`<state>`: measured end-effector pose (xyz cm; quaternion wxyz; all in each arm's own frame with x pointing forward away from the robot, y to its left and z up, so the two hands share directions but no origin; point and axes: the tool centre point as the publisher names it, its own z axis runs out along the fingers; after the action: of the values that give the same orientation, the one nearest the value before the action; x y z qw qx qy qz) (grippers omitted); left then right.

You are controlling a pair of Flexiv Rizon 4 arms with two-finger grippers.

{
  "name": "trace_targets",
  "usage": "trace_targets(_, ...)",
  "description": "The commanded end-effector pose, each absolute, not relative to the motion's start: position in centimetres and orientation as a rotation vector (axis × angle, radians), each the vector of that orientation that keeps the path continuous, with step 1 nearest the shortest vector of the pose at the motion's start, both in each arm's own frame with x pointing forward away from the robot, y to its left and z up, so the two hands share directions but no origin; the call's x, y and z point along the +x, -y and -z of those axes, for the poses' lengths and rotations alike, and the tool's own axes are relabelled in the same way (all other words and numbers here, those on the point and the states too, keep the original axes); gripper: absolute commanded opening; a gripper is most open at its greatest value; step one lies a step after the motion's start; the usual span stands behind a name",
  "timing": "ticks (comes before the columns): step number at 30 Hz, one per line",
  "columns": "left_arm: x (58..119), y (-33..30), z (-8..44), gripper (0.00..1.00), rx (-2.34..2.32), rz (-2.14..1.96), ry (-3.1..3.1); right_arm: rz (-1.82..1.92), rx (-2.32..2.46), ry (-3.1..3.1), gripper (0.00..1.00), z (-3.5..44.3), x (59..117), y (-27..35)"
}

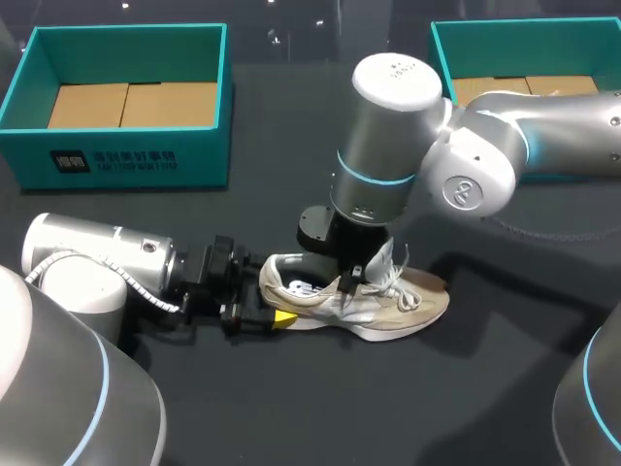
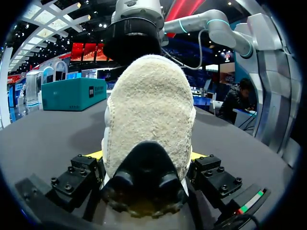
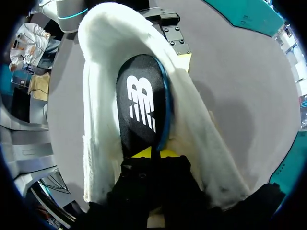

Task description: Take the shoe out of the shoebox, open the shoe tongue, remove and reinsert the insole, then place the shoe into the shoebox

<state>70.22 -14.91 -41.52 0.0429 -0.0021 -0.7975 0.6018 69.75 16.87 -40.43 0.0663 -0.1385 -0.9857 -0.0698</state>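
Left arm lies low along the table (image 1: 320,417), coming in from the near left corner. Left gripper (image 2: 146,156) is set moderately wide and clamped on the shoe (image 1: 393,311) at the heel: in the left wrist view a yellow fingertip (image 2: 95,155) shows against each side of the fleecy heel counter, both in contact. Shoe is out of the box, sole down on the dark table near its middle, heel toward the left arm, toe pointing right. Upper is cream and beige; white laces (image 1: 396,280) are loose and splayed over the instep. Right arm enters from the far right, bends at the elbow and drops nearly vertical over the shoe opening. Right gripper (image 3: 152,153) is down inside the collar. Its yellow tips are nearly together, with only a thin slit between them, and the edge of the insole (image 3: 141,100) runs into that slit, so it reads as pinched. Insole is black with a white logo and a blue edge showing along one side; it sits inside the shoe and extends ahead of the tips toward the heel. Beyond the shoe, well apart from it, two open teal shoeboxes stand at the far edge: left shoebox (image 1: 116,155) with a brown cardboard floor (image 1: 131,104), and right shoebox (image 1: 514,27), partly hidden behind the right arm.
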Motion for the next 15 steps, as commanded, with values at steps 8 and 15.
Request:
trace_targets(8, 70.2, 14.9, 41.5, 0.00, -0.002, -1.842, 2.441, 0.453, -0.326, 2.997, 0.00, 40.4, 69.4, -14.3)
trace_targets(15, 70.2, 14.9, 41.5, 0.00, -0.002, -1.842, 2.441, 0.514, -0.229, 3.021, 0.00, 39.8, 70.0, -14.3)
